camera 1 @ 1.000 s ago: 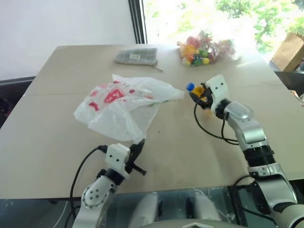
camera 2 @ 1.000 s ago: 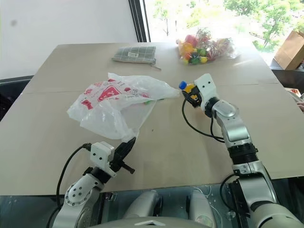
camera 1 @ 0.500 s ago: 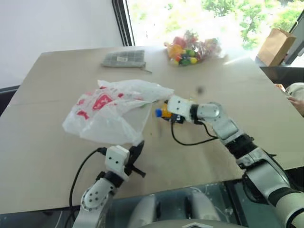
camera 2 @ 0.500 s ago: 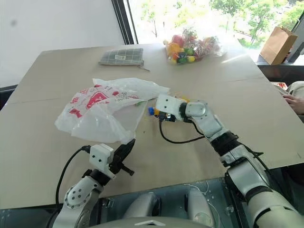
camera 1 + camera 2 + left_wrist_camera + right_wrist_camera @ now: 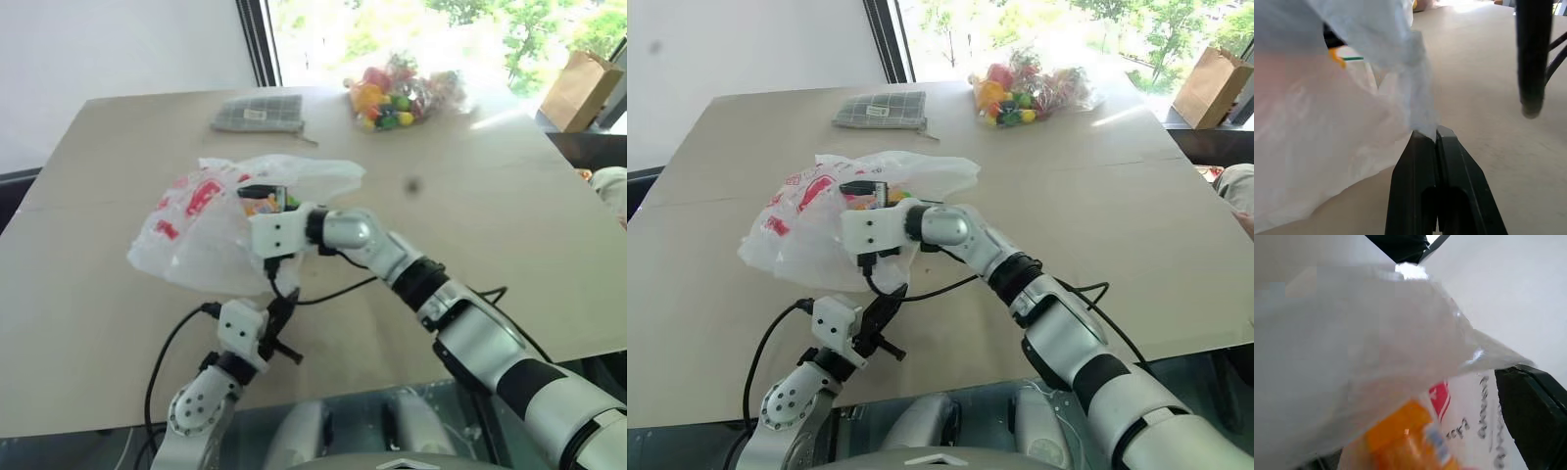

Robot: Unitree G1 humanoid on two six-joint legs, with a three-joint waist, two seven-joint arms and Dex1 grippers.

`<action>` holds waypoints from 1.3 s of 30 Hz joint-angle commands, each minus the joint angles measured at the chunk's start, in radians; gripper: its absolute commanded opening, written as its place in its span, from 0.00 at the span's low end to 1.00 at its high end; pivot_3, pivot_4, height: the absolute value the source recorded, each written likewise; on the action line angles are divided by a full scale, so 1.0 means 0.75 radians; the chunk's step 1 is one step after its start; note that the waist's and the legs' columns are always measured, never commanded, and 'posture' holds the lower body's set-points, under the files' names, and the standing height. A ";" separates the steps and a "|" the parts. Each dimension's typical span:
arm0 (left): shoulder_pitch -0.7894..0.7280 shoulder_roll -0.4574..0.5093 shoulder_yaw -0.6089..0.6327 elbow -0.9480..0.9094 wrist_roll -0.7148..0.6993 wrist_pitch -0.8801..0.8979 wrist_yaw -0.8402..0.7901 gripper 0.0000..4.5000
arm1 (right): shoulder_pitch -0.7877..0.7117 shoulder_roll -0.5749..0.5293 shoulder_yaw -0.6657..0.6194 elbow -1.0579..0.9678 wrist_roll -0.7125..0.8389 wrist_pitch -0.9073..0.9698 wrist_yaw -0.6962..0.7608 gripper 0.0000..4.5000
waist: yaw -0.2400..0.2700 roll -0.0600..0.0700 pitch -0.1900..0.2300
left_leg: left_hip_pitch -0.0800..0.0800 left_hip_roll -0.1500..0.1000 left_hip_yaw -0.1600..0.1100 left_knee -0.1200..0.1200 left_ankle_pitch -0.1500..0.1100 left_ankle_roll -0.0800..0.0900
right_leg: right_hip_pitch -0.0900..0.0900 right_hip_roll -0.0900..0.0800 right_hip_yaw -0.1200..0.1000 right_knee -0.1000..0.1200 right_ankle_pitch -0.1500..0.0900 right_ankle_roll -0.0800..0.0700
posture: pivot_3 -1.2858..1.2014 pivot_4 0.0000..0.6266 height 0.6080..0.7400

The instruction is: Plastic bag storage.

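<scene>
The right gripper (image 5: 263,201) has swung across from open table beside the crinkly white plastic bag with red lettering (image 5: 201,230) to the bag's mouth. Its jaws now stand spread inside the film, the orange bottle (image 5: 1408,443) between them, where earlier they held it clear of the bag.

A milky white bag (image 5: 211,230) printed with red logos and grey lettering lies on a pale beige desk (image 5: 470,215). An orange bottle (image 5: 1405,445) shows against the film. The black fingers (image 5: 1437,183) contrast with white gripper housings. Beyond — a green-checked pouch (image 5: 258,114), a clear sack (image 5: 402,93) of red, yellow and green items, a brown paper bag (image 5: 573,83).
</scene>
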 commanded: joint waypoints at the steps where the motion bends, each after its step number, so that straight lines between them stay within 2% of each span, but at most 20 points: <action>1: 0.007 0.007 0.005 -0.053 -0.012 -0.002 0.000 0.00 | 0.027 -0.072 -0.100 -0.056 0.080 0.021 0.049 0.99 | -0.003 0.000 0.000 | 0.000 0.000 0.000 0.000 0.000 0.000 | 0.000 0.000 0.000 0.000 0.000 0.000 | 0.52 0.24 1.00; 8: 0.008 0.013 0.012 -0.059 -0.021 0.014 -0.006 0.00 | 0.040 -0.229 -0.238 -0.017 0.110 0.123 0.032 0.99 | -0.013 0.002 0.001 | 0.000 0.001 0.002 -0.001 0.000 0.000 | 0.000 0.002 0.003 0.001 0.000 0.000 | 0.52 0.24 1.00; 16: -0.006 0.018 0.008 -0.045 -0.018 0.022 -0.012 0.00 | -0.103 -0.078 -0.473 0.245 0.356 0.486 0.102 0.99 | -0.013 0.003 0.002 | 0.001 0.003 0.004 -0.001 0.000 0.000 | 0.000 0.003 0.005 0.002 0.000 0.000 | 0.52 0.24 1.00; 21: -0.002 0.030 0.008 -0.059 -0.007 0.021 -0.013 0.00 | -0.250 -0.028 -0.622 0.443 0.406 0.459 -0.120 0.99 | -0.007 0.006 0.004 | 0.000 0.002 0.004 -0.001 0.000 0.000 | -0.001 0.002 0.004 0.001 0.000 0.000 | 0.52 0.24 1.00; 26: 0.012 0.023 0.013 -0.070 -0.003 0.023 0.007 0.00 | -0.290 -0.051 -0.597 0.544 0.314 0.363 -0.225 0.99 | -0.010 0.006 0.004 | 0.000 0.001 0.004 -0.001 0.000 0.000 | -0.001 0.001 0.004 0.001 0.000 0.000 | 0.52 0.24 1.00; 31: 0.007 0.022 0.014 -0.076 0.001 0.026 0.017 0.00 | -0.282 -0.041 -0.546 0.618 0.253 0.426 -0.146 0.99 | -0.017 0.007 0.004 | 0.000 0.002 0.005 -0.001 0.000 0.000 | -0.002 0.002 0.005 0.002 0.000 0.000 | 0.52 0.24 1.00; 39: 0.008 0.024 0.020 -0.078 0.003 0.026 0.024 0.00 | -0.324 -0.032 -0.606 0.672 0.270 0.426 -0.227 0.99 | -0.012 0.007 0.004 | 0.000 0.002 0.005 -0.001 0.000 0.000 | -0.002 0.002 0.005 0.002 0.000 0.000 | 0.52 0.24 1.00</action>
